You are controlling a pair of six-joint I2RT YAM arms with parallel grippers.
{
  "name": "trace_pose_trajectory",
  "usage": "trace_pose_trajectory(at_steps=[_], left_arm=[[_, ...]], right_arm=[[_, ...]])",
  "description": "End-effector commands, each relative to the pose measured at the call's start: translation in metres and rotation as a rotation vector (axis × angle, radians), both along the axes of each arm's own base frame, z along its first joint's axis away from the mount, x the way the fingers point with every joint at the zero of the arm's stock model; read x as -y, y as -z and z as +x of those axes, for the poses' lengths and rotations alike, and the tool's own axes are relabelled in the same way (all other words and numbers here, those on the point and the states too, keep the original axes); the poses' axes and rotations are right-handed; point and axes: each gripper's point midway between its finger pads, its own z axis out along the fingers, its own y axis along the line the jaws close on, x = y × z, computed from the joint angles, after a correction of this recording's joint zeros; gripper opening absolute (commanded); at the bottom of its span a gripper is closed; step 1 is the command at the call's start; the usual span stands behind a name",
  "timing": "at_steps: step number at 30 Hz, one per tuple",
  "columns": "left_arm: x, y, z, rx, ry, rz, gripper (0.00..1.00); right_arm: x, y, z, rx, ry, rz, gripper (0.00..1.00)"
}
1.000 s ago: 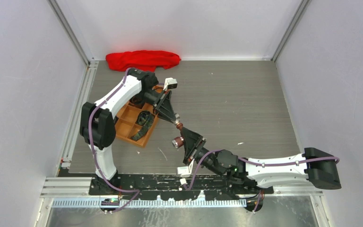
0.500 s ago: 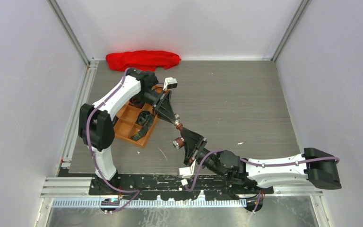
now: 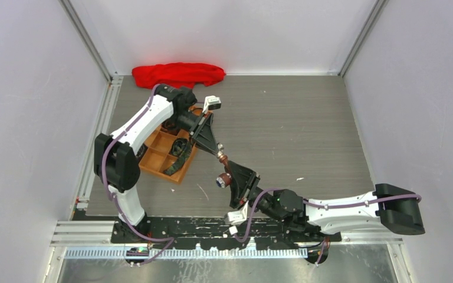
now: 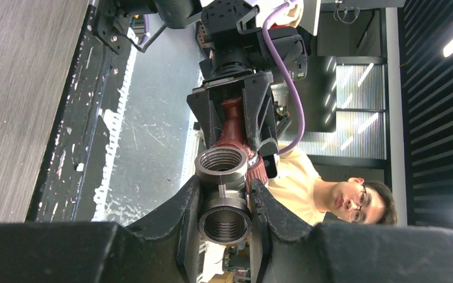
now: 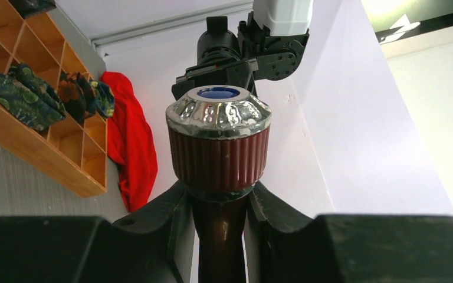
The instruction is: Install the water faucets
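Where the two arms meet above the near middle of the desk [image 3: 295, 130], two faucet pieces are held end to end in the air; the left gripper [image 4: 227, 203] is closed narrowly on a threaded faucet piece [image 4: 223, 177], its fingers pressed against both sides of the body, whose two threaded openings are seen in the left wrist view; the right gripper [image 5: 218, 206] is likewise closed on the reddish-brown stem of a knobbed faucet piece [image 5: 218, 153], whose ribbed knob and silvery cap with a blue centre are shown above the fingers; whether the two pieces touch cannot be told. A wooden compartment tray [image 3: 156, 158] is set on the desk beneath the left arm, with dark coiled straps [image 3: 181, 147] lodged in its compartments; a red cloth [image 3: 177, 74] is laid at the far edge.
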Motion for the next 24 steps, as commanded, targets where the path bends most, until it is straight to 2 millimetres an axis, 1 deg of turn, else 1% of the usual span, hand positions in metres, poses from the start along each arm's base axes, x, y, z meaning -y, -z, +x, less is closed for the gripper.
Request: trace_pose_trajectory(at_steps=[1, 3, 7, 10, 15, 20, 24], left_arm=[[-0.004, -0.075, -0.027, -0.123, -0.035, -0.263, 0.0], [-0.004, -0.077, -0.027, -0.115, -0.034, -0.267, 0.0], [-0.004, -0.081, -0.028, -0.091, -0.029, -0.28, 0.0], [-0.005, -0.085, -0.033, -0.061, -0.02, -0.296, 0.0], [-0.007, -0.096, -0.043, -0.024, -0.003, -0.318, 0.0], [-0.006, -0.099, -0.042, -0.011, 0.001, -0.325, 0.0], [-0.005, -0.102, -0.042, -0.007, 0.007, -0.328, 0.0]], right_arm=[[0.009, -0.026, -0.004, -0.037, -0.042, 0.169, 0.0], [0.01, -0.029, -0.006, -0.056, -0.059, 0.206, 0.0], [0.008, -0.027, -0.005, -0.077, -0.069, 0.23, 0.0], [0.006, -0.03, -0.007, -0.109, -0.097, 0.281, 0.0], [0.007, -0.042, -0.011, -0.157, -0.155, 0.388, 0.0], [0.008, -0.052, -0.016, -0.217, -0.225, 0.477, 0.0], [0.003, -0.057, -0.022, -0.255, -0.286, 0.521, 0.0]])
